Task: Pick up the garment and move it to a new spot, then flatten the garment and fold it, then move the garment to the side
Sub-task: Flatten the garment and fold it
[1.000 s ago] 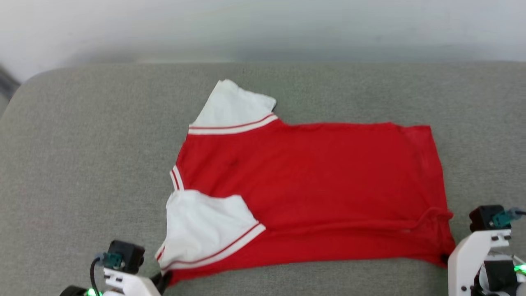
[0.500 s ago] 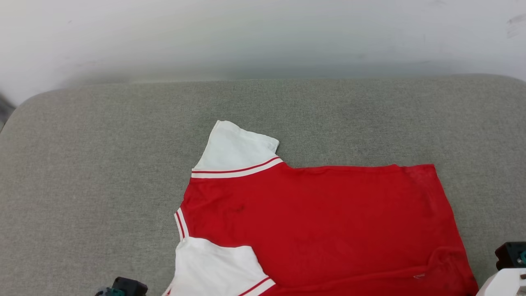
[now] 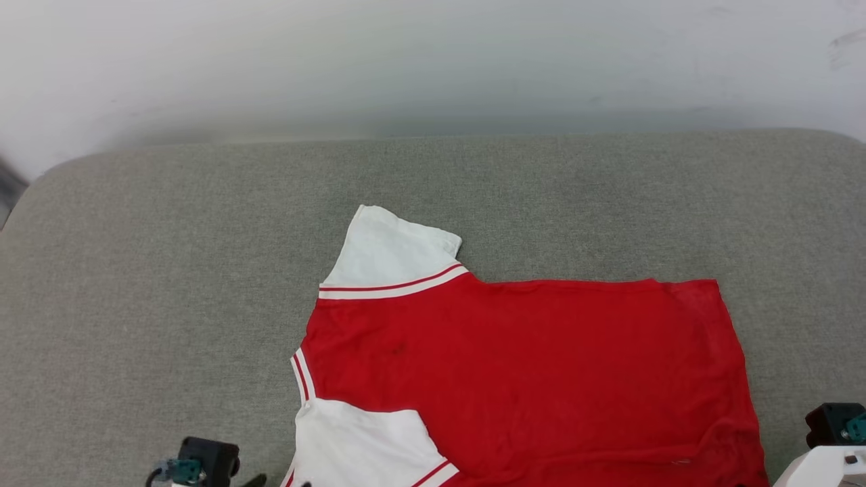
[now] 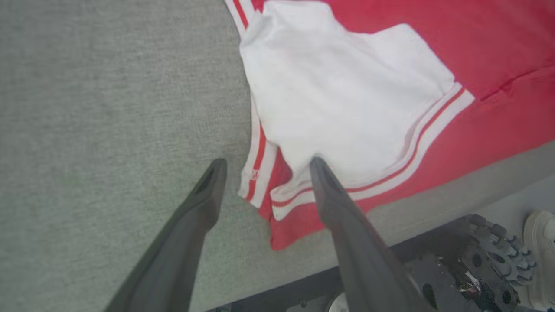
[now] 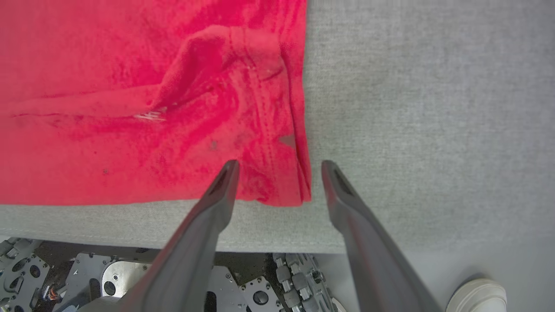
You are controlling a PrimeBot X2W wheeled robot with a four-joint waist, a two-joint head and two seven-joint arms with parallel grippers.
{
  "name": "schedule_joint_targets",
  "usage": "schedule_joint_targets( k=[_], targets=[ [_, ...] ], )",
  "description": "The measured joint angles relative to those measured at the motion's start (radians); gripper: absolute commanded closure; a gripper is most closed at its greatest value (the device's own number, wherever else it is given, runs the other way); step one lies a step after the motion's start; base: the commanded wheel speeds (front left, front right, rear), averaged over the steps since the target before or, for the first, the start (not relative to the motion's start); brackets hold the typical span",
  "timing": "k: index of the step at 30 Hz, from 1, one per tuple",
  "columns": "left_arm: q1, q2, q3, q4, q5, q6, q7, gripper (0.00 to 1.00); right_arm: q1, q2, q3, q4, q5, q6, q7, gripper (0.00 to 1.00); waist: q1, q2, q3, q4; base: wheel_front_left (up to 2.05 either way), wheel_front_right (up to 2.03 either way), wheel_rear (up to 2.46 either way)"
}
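red garment (image 3: 528,365) on grey cushion (image 3: 169,270), left gripper (image 4: 266,167) splayed over sleeve corner, right gripper (image 5: 281,167) splayed over hem corner, both empty

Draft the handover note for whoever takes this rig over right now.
Left pincer: open, holding nothing, above the near sleeve's corner.
Right pincer: open, holding nothing, at the near hem corner.
Garment: spread on the grey cushion by its near edge, plain red side up, collar toward the robot's left; near sleeve lies over the body, far sleeve sticks out.
Done: placed and mostly flattened; a ridge shows near the right corner.
To do: fold it, then move it aside.
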Motion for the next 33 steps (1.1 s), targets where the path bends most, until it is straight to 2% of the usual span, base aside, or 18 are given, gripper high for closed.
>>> schedule_joint_targets(
  k=[6, 10, 16, 23, 26, 28, 33],
  targets=[
    [-0.031, -0.023, 0.054, -0.017, 0.040, -0.011, -0.156, 0.00, -0.039, -0.008, 0.020, -0.020, 0.015, 0.000, -0.105, 0.00, 0.0000, 0.0000, -0.030, -0.006, 0.00, 0.00, 0.00],
    [-0.074, -0.065, 0.094, -0.029, 0.074, -0.028, -0.309, 0.00, -0.076, -0.015, 0.037, -0.047, 0.025, 0.000, -0.245, 0.00, 0.0000, 0.0000, -0.040, -0.012, 0.00, 0.00, 0.00],
    [-0.095, -0.121, 0.147, -0.015, 0.123, -0.016, -0.483, 0.00, -0.119, -0.005, 0.042, -0.071, 0.030, 0.000, -0.480, 0.00, 0.0000, 0.0000, -0.048, -0.019, 0.00, 0.00, 0.00],
    [-0.105, -0.228, 0.280, -0.056, 0.193, -0.004, -0.522, 0.00, -0.141, 0.018, 0.076, -0.072, 0.034, 0.000, -0.690, 0.00, 0.0000, 0.0000, -0.036, -0.029, 0.00, 0.00, 0.00],
    [-0.096, -0.267, 0.317, -0.064, 0.248, -0.033, -0.522, 0.00, -0.145, 0.023, 0.092, -0.070, 0.028, 0.000, -0.758, 0.00, 0.0000, 0.0000, -0.027, -0.034, 0.00, 0.00, 0.00],
    [-0.085, -0.278, 0.322, -0.056, 0.283, -0.063, -0.522, 0.00, -0.150, 0.021, 0.103, -0.067, 0.012, 0.000, -0.785, 0.00, 0.0001, 0.0000, -0.020, -0.039, 0.00, 0.00, 0.00],
    [-0.104, -0.297, 0.356, -0.026, 0.320, -0.105, -0.524, 0.00, -0.189, 0.033, 0.116, -0.070, -0.016, 0.000, -0.818, 0.00, 0.0001, 0.0000, 0.011, -0.063, 0.00, 0.00, 0.00]
  ],
)
